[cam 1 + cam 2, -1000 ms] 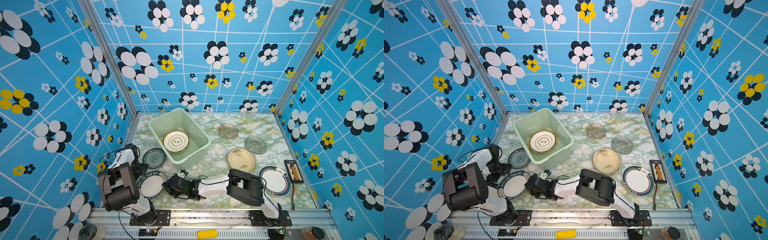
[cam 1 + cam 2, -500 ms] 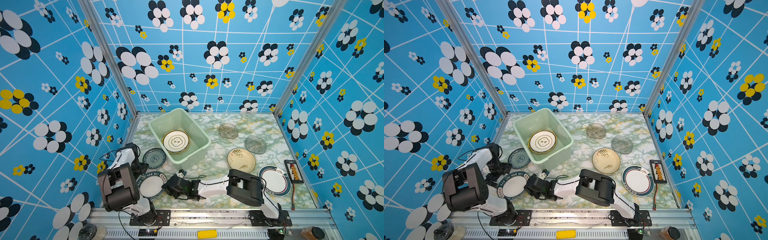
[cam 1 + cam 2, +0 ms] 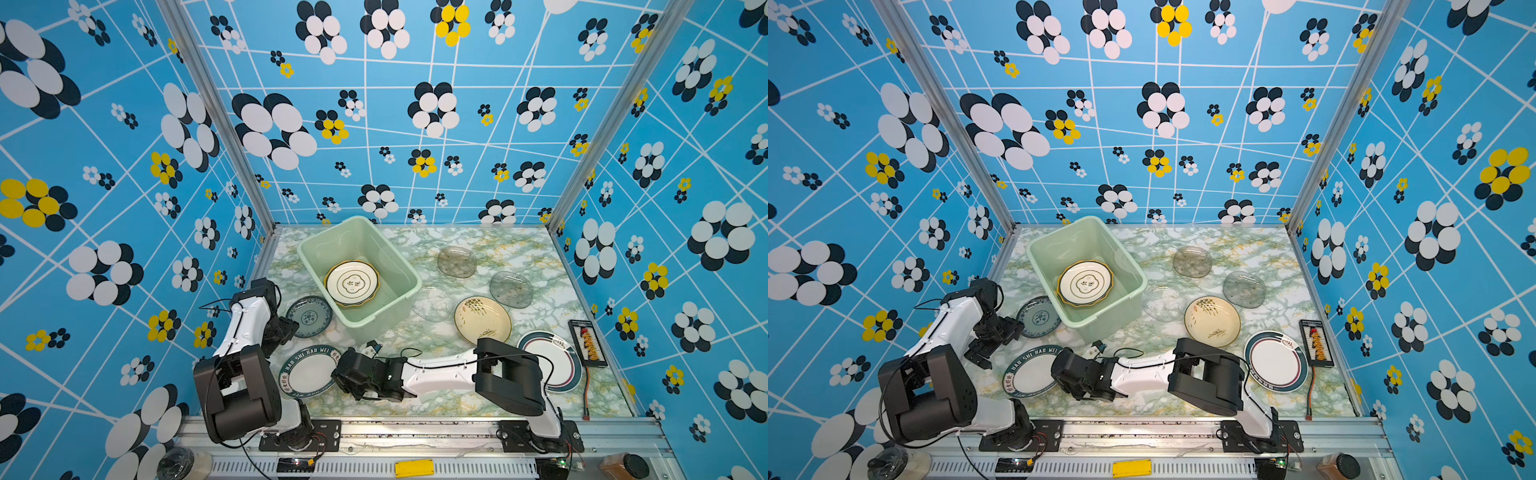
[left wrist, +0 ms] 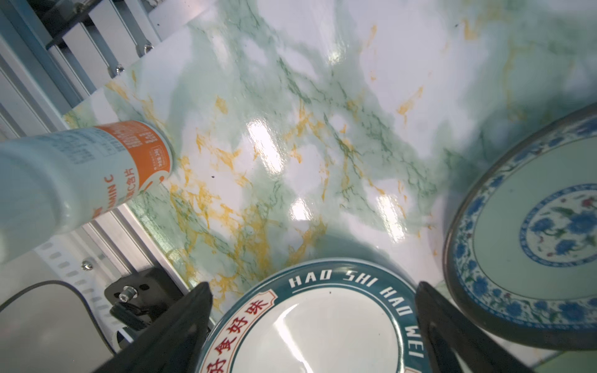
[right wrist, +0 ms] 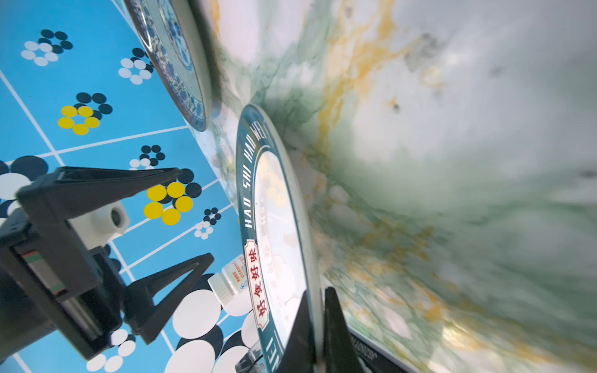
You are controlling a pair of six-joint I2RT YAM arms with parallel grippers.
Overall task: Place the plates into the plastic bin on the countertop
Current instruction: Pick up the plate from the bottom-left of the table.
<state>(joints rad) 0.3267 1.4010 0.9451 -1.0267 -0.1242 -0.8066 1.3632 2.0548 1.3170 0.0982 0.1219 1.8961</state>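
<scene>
We are pinching the rim of the lettered plate (image 3: 309, 372) in our right hand (image 5: 317, 292), closed thin on it. The plate is apparently tilted, its gripped edge raised off the worktop (image 3: 457, 399), with the plastic bin (image 3: 365, 320) sitting just beyond it. Our left hand (image 4: 310, 287) is hanging wide open, empty.

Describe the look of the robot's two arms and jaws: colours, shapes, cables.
The left arm and right arm match: glossy white shells between bulky black joint housings, thin black cables looping alongside. The jaws are black, tapering to points, with triangular cut-outs. A small white camera sits by the left ones.
</scene>
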